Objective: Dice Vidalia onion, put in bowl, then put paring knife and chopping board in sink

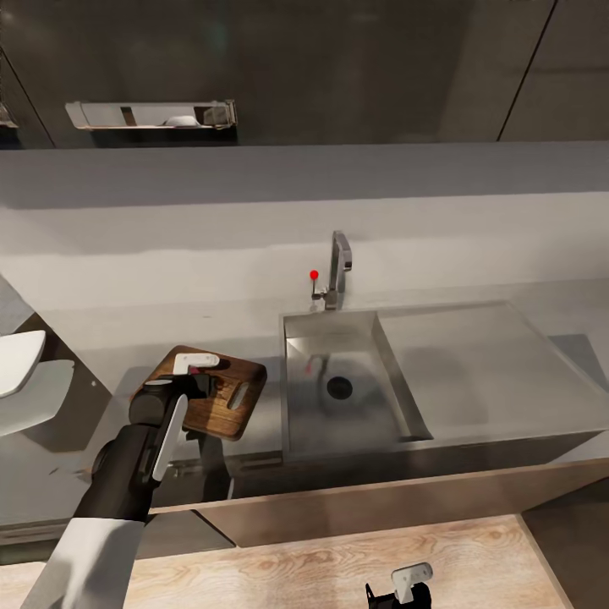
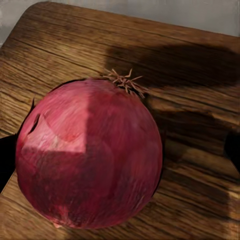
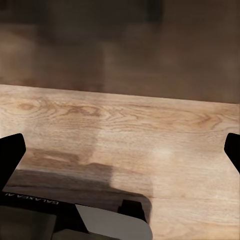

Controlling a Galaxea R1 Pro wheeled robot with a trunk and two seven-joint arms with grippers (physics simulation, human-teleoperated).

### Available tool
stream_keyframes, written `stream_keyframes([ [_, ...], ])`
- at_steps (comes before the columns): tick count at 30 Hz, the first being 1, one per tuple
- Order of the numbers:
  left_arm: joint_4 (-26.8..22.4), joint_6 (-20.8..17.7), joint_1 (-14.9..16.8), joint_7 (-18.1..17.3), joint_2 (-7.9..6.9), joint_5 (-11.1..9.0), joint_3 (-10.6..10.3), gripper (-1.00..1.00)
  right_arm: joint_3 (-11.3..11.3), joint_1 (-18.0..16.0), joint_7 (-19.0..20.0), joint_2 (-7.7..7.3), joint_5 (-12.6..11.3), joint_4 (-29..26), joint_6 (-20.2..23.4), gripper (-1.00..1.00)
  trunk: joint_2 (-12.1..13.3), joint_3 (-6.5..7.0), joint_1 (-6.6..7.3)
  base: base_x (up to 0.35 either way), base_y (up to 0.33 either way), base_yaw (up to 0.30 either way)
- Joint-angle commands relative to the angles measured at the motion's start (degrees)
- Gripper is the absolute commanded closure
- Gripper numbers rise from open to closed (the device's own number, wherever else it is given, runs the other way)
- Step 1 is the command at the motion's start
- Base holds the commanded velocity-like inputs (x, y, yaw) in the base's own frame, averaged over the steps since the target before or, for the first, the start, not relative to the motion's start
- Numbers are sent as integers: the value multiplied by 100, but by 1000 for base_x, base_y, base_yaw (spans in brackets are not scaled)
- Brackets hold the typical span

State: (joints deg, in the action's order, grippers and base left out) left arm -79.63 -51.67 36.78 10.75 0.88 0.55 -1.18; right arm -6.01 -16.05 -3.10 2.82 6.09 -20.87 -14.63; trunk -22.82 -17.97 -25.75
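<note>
A red-skinned onion [image 2: 90,155] rests on the dark wooden chopping board [image 2: 190,50], its dry root tuft up. My left gripper [image 2: 118,155] straddles it, open: one dark finger [image 2: 6,160] is at the onion's side, the other stands apart from it. From the head view the left gripper [image 1: 199,372] hangs over the chopping board [image 1: 241,385] on the countertop [image 1: 93,385], left of the sink [image 1: 296,397]. The basin shows just its drain. Flat white panels are cut off at the left edge. The paring knife is out of view. My right gripper [image 1: 406,588] is open, low over the floor.
A chrome tap [image 1: 338,271] with a red dot stands behind the basin. The flat drainboard [image 1: 474,372] stretches to the right of it. Dark cabinets hang above the worktop, and pale wooden floor [image 3: 125,125] is in front.
</note>
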Motion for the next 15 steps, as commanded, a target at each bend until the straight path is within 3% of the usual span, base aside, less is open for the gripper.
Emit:
stream_keyframes([
  [1,-19,-27,4,15,0,3,-3,-100,-7,-4,-33,0,59,4,-11,-100,-10,-4,-3,0,0,0],
  [15,-69,-27,4,15,0,6,-4,-100,-12,-4,-33,0,59,4,-11,-100,-10,119,-3,0,0,0],
])
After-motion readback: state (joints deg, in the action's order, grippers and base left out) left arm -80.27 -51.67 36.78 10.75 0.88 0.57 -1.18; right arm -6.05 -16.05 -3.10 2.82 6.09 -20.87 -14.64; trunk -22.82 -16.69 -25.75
